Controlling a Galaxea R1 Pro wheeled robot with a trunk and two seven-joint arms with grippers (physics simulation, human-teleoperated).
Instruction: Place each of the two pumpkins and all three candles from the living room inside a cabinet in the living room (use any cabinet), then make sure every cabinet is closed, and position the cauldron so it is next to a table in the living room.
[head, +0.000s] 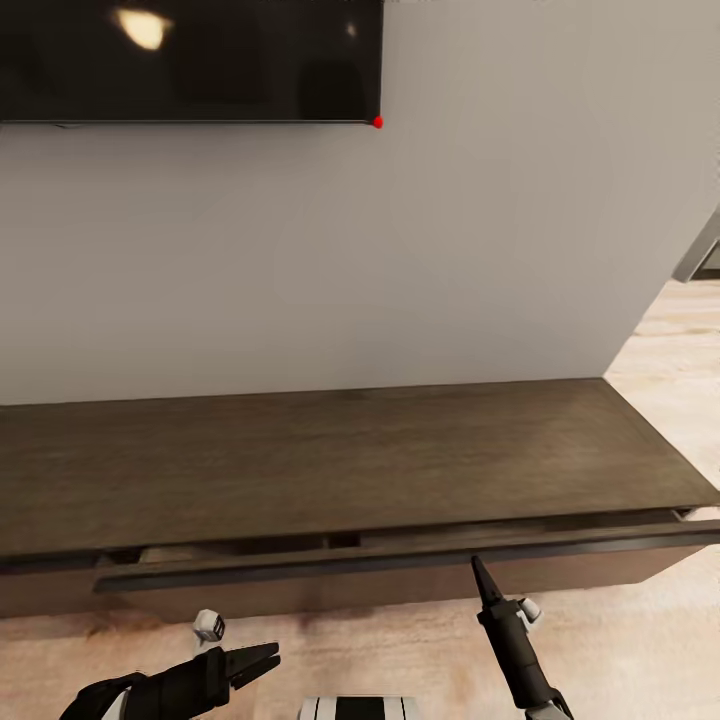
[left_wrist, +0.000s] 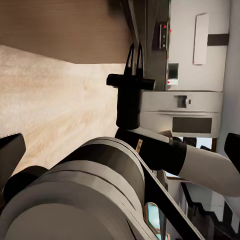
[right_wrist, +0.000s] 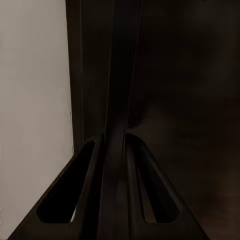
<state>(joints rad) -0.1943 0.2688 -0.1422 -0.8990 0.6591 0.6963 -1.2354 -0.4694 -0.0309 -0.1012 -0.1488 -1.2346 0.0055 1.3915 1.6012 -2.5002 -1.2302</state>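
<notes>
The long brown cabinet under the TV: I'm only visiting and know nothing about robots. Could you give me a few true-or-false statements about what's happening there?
1. The cabinet drawer is fully closed. False: it stands slightly ajar, with a gap under the top.
2. The right gripper has its tips at the drawer's front edge. True.
3. The left gripper holds a pumpkin. False: it is open and holds nothing.
4. A dark screen hangs on the wall above. True.
5. Candles stand on the cabinet top. False: the top is bare.

Matt dark-brown wood-grain cabinet (head: 350, 460), glossy black screen (head: 190, 60) at eleven o'clock catching a lamp's glare, smooth matt grey wall (head: 400, 260), pale wood-plank floor (head: 660, 340) at three o'clock
</notes>
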